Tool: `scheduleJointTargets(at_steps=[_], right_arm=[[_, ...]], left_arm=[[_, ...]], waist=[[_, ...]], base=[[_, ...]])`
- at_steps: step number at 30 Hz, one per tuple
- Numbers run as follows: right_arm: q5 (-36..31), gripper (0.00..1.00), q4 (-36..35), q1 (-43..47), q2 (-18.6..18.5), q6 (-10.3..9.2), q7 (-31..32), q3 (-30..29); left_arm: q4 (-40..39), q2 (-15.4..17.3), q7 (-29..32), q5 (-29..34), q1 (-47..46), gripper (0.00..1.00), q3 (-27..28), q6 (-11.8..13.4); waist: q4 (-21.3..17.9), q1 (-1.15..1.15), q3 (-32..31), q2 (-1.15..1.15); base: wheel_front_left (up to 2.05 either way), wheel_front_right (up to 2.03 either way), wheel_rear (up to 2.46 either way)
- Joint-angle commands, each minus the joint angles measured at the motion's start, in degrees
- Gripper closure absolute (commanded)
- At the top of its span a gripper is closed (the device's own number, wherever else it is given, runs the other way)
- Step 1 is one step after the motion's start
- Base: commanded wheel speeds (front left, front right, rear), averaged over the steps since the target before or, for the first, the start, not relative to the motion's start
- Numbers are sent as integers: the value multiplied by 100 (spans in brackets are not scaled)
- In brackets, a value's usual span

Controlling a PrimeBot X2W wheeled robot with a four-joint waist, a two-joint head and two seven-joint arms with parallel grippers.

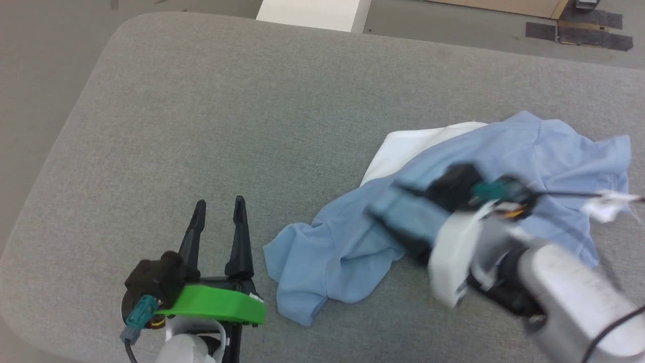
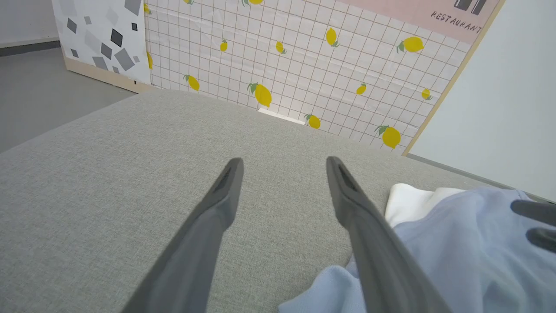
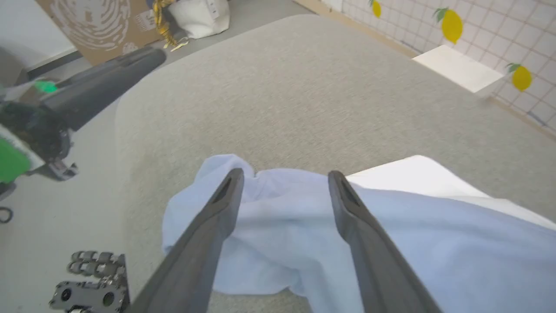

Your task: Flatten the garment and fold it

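Note:
The light blue garment (image 1: 554, 151) lies crumpled on the right half of the grey padded table (image 1: 252, 126), with its white panel (image 1: 408, 146) sticking out at the far left of the heap. My right gripper (image 3: 284, 174) hovers open just above the garment (image 3: 391, 243), blurred in the head view, with nothing between its fingers. My left gripper (image 1: 220, 202) is open over bare table, left of the garment's near corner (image 2: 456, 243). The garment's underside and sleeves are hidden in the folds.
The table's rounded left edge drops to the floor (image 1: 30, 75). A white box (image 1: 312, 12) stands beyond the far edge, and a lemon-patterned panel (image 2: 304, 65) behind it. The left gripper's green mount (image 3: 13, 161) shows at the left of the right wrist view.

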Motion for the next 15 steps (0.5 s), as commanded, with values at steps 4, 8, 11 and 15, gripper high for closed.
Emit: scheduleJointTargets(at_steps=[4, 8, 11, 15], right_arm=[[-529, 0, -256, 327, -157, -9, -113, -1078], [-1037, 0, -617, 1077, -227, -9, 87, -2190], [-1182, 0, -946, 1803, -105, -9, 401, -2880], [-1400, 0, -1292, 2596, -19, -9, 762, -3457]], left_arm=[[-26, -19, -27, -20, 30, 0, -2, 29], [-121, -19, -27, -2, 58, 0, 48, 38], [-182, -19, -27, 35, 50, 0, 70, 36], [-219, -19, -27, 46, -24, 0, 40, 26]], waist=[[-44, -1, -31, 0], [-86, -1, 33, 0], [-120, -1, 144, 0], [-132, -1, 316, 0]], base=[[0, 0, 0], [0, 0, 0], [0, 0, 0], [0, 0, 0]])
